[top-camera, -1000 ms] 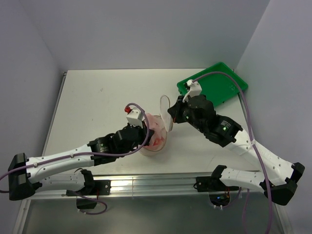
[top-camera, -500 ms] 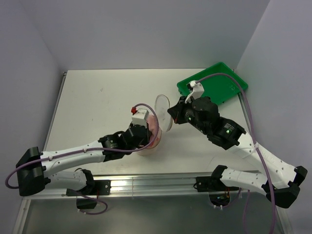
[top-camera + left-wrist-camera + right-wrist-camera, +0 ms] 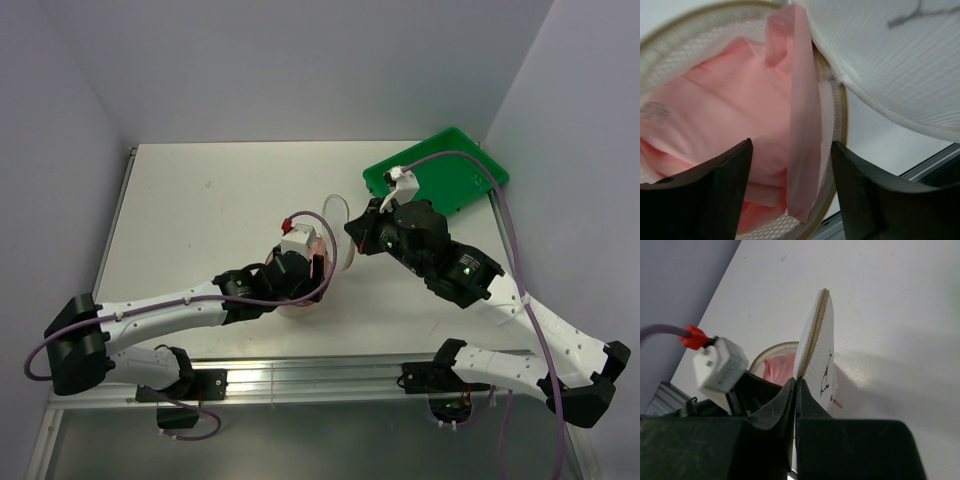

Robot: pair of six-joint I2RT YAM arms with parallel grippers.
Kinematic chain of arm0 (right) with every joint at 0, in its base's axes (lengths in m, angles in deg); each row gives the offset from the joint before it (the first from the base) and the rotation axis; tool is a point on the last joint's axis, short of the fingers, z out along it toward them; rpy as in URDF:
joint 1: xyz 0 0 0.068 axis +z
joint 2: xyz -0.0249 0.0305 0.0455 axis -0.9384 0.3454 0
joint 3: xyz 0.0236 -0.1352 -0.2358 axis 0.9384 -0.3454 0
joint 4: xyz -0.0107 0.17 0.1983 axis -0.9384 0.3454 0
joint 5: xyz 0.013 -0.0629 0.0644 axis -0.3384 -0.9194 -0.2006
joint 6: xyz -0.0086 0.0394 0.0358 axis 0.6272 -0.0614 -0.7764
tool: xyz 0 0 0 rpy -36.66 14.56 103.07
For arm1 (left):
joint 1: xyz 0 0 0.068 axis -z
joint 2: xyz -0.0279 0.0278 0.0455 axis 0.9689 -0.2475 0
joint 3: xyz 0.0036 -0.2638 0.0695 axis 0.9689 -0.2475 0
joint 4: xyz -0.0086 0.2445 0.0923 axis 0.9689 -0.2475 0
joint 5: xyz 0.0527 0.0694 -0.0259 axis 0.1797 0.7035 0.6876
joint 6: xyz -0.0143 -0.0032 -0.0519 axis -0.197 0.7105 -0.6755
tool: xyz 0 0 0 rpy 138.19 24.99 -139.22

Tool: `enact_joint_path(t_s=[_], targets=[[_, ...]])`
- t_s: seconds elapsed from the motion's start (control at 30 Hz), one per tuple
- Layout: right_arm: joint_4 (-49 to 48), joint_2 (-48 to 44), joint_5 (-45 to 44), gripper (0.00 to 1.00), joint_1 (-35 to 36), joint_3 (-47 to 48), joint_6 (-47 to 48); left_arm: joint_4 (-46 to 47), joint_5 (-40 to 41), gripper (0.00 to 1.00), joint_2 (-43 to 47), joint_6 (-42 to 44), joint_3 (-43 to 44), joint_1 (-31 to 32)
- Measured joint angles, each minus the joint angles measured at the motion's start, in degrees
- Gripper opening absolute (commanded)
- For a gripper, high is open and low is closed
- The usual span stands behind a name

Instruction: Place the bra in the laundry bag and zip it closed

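On the table (image 3: 200, 200), the left gripper (image 3: 791, 145) is reaching deeper into the laundry bag (image 3: 890, 65), jaws spread over the bra (image 3: 715, 115); the right gripper (image 3: 795, 382) is still pinching the bag's raised rim.

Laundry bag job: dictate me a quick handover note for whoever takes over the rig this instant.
Left gripper: open, fingers apart just above the bra, gripping nothing.
Right gripper: shut on the laundry bag, pinching the rim of its upper half and holding it upright.
Done: the bra lies in the bag's lower half, which rests on the table.
To do: one pink fold stands up along the rim and probably needs tucking in; then lower the upper half and zip the bag shut.
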Motion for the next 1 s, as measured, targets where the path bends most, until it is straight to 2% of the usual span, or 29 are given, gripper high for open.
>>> enact_joint_path(t_s=[0.07,0.2,0.3,0.37,0.4,0.57,0.77,0.87,0.97,1.0], targets=[[0.0,-0.1,-0.3,0.00,0.0,-0.1,0.3,-1.2,0.1,0.79,1.9,0.5,0.9,-0.7],[0.2,-0.3,-1.4,0.00,0.0,-0.6,0.8,-2.2,-0.9,0.80,7.2,0.7,2.8,-3.2],[0.5,-0.3,-2.3,0.00,0.0,-0.7,1.0,-2.9,-3.0,0.72,12.3,0.7,3.4,-6.0],[0.5,-0.3,-2.9,0.00,0.0,-0.9,1.2,-3.6,-4.2,0.63,15.8,0.7,3.4,-8.3],[0.7,-0.3,-3.3,0.00,0.0,-1.2,1.2,-4.0,-4.5,0.56,17.5,0.7,3.4,-9.4],[1.1,-0.4,-4.1,0.00,-0.3,-1.4,1.4,-5.3,-6.6,0.49,21.4,0.3,0.7,-14.8],[1.1,-0.4,-4.2,0.00,-0.3,-1.5,1.5,-7.3,-8.9,0.49,19.4,-0.4,-5.4,-15.5],[1.0,-0.6,-4.2,0.00,-0.3,-1.7,1.5,-7.1,-9.8,0.33,17.4,-1.0,-5.9,-15.8],[1.1,-1.3,-4.3,0.00,-0.3,-2.5,1.5,-6.6,-9.9,0.05,15.8,-1.1,-6.0,-16.0],[1.2,-1.5,-4.4,0.00,-0.4,-2.6,1.5,-6.3,-10.0,0.00,15.5,-1.1,-6.2,-16.0]])
